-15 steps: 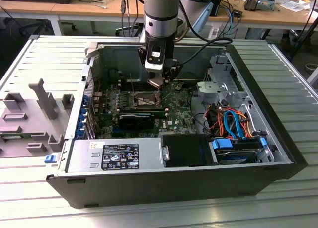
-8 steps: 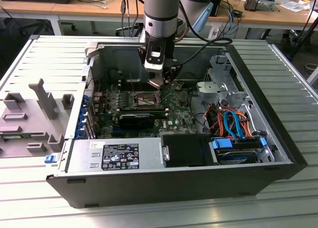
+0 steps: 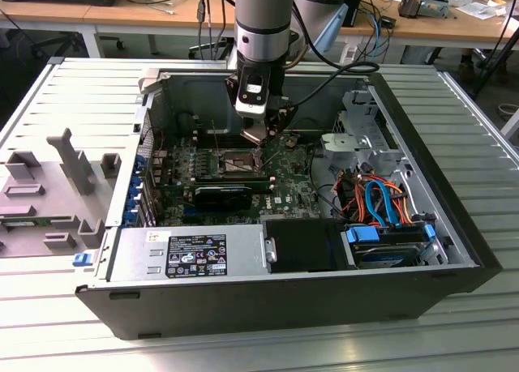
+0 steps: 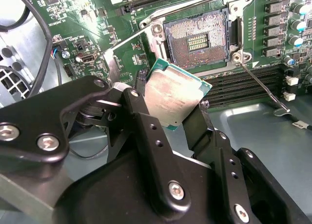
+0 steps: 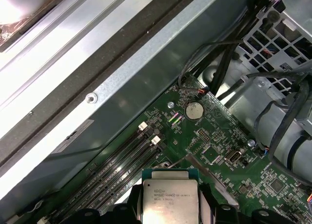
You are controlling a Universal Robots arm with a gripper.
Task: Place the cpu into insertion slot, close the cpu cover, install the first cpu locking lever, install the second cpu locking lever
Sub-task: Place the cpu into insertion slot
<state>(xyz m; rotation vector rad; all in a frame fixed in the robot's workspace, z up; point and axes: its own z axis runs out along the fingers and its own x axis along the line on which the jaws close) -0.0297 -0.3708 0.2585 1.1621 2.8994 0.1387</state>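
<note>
My gripper (image 4: 170, 109) is shut on the cpu (image 4: 174, 98), a flat square chip with a dull silver top and green edge, held by two opposite sides between the black fingers (image 4: 141, 107). The cpu (image 5: 170, 202) hangs tilted above the motherboard, a short way off the insertion slot (image 4: 200, 38). That slot lies open and bare, its pin field showing inside a silver rim. The cpu cover (image 4: 157, 38) stands swung up at the slot's side nearest the chip. One thin locking lever (image 4: 261, 87) sticks out free across the memory slots. In the exterior view the gripper (image 3: 258, 137) hovers just beside the slot (image 3: 233, 161).
The open computer case (image 3: 454, 250) lies on a slatted metal table. Black memory slots (image 5: 122, 165) run beside the socket. A drive cage with cables (image 3: 365, 137) and orange and blue cables (image 3: 377, 202) fill the exterior view's right. A grey fixture (image 3: 49, 194) sits outside the case.
</note>
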